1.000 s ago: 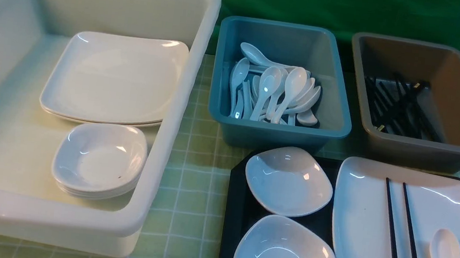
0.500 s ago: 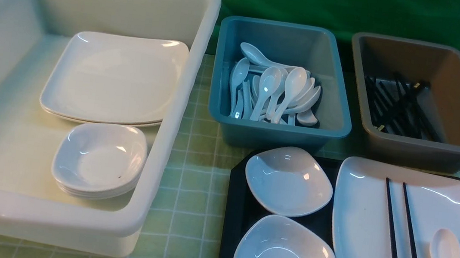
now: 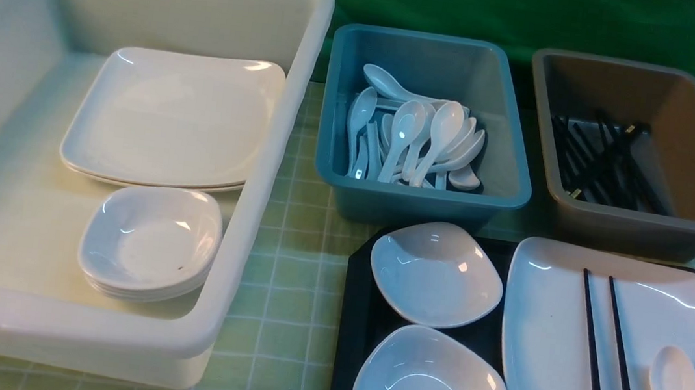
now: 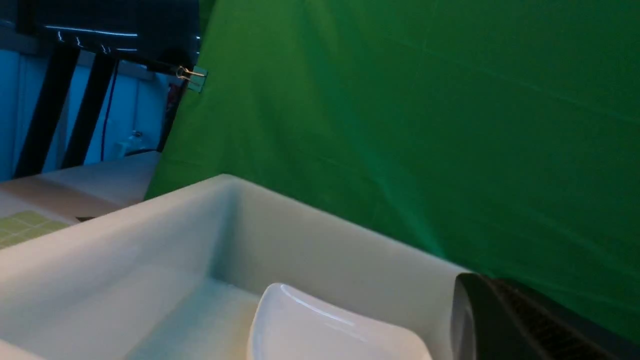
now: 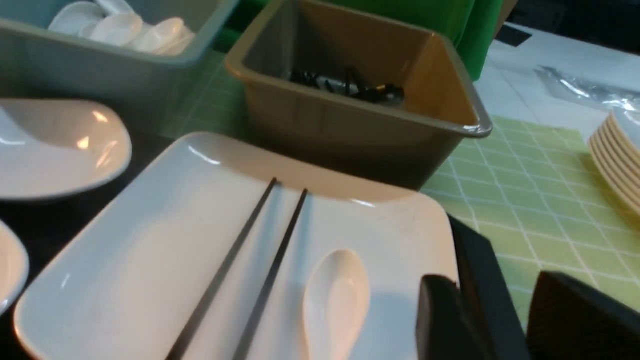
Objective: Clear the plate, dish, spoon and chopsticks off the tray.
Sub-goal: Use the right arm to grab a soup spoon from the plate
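Note:
The black tray point(image 3: 355, 300) sits at the front right. On it lie two small deep white dishes, one further back point(image 3: 435, 274) and one nearer point(image 3: 430, 384), and the large white square plate point(image 3: 541, 335). The black chopsticks point(image 3: 591, 353) and the white spoon point(image 3: 673, 382) lie on the plate. In the right wrist view my right gripper point(image 5: 500, 320) is open and empty over the tray's rim point(image 5: 475, 260), beside the plate point(image 5: 150, 260), spoon point(image 5: 335, 295) and chopsticks point(image 5: 250, 260). Of my left gripper only one black finger point(image 4: 505, 325) shows, by the white bin's wall point(image 4: 310, 245).
A large white bin point(image 3: 281, 148) at the left holds square plates and stacked small dishes. A blue bin point(image 3: 419, 195) holds several spoons. A grey-brown bin point(image 3: 646, 219) holds chopsticks. A stack of plates point(image 5: 615, 160) stands on the green cloth beyond the tray.
A dark part of the left arm at the lower left corner of the front view has slid out of sight. Nothing on the tray has moved.

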Robot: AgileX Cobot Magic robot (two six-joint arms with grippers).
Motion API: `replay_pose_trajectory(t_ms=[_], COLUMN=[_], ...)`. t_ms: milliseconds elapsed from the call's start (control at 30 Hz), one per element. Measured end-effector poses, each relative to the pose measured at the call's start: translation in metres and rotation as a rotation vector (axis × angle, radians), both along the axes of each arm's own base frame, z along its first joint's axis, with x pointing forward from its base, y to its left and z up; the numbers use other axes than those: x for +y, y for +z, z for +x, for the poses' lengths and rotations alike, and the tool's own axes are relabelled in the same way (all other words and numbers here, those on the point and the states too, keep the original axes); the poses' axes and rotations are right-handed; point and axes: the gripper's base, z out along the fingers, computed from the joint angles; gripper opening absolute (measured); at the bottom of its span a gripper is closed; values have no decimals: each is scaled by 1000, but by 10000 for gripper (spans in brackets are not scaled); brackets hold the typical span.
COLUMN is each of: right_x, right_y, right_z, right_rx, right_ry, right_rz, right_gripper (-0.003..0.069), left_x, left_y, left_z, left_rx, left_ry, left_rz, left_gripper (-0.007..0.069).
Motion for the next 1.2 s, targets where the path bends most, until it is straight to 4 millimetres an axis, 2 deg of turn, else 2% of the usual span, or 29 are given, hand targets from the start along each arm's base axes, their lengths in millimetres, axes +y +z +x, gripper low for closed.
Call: replay_pose_trajectory(t_ms=[100,200,267,333,367,400,467,533,567,633,667,700,733,767,833,900,933,967,1000,1033,1133,1200], right_x=[1,-1,-2,-4,-4,-4,-5,-5,-5,-2,0,3,5,5,13,22,24,31,42,48,66,82], right_y=[9,22,29,34,36,36,40,43,44,53,66,84,97,101,125,145,144,151,151,150,148,137], right_z=[1,0,-1,-3,-3,-3,-4,-6,-6,-6,-6,-5,-4,-2,14,28,31,41,55,63,84,112], right_rx=[-98,-236,-304,-367,-381,-385,-428,-459,-459,-436,-412,-349,-301,-294,-81,129,146,286,431,524,695,864], right_ry=[-4,-3,9,25,29,29,44,61,64,94,112,131,134,137,151,186,191,209,232,244,271,267], right_rz=[164,528,718,810,827,829,880,910,909,847,803,748,709,706,553,396,392,313,236,179,72,-22], right_gripper=[247,247,247,247,247,247,247,241,236,189,135,69,45,41,14,9,9,8,8,8,4,-1], left_x=[2,5,5,3,1,1,-5,-8,-9,-12,-14,-16,-18,-18,-24,-28,-29,-30,-32,-33,-34,-35], left_y=[6,21,39,72,84,87,125,150,154,170,174,175,172,173,150,129,126,116,100,93,80,74], left_z=[-3,-11,-17,-27,-29,-30,-33,-27,-28,-14,-1,15,25,25,57,77,79,87,97,100,105,107], left_rx=[-88,-265,-341,-386,-362,-360,-248,-102,-77,127,257,414,544,544,858,1031,1049,1109,1172,1195,1218,1233], left_ry=[-12,-13,-28,-63,-79,-83,-115,-126,-128,-136,-150,-177,-210,-212,-325,-415,-430,-472,-526,-543,-579,-598], left_rz=[-83,-152,-176,-187,-184,-182,-139,-101,-93,-38,-4,25,70,79,150,162,159,171,184,187,209,222], left_gripper=[-5,-5,-5,-5,-5,-5,-5,-5,-5,-5,-5,-5,-5,-5,-5,-5,-5,-5,-5,-5,-5,-5])
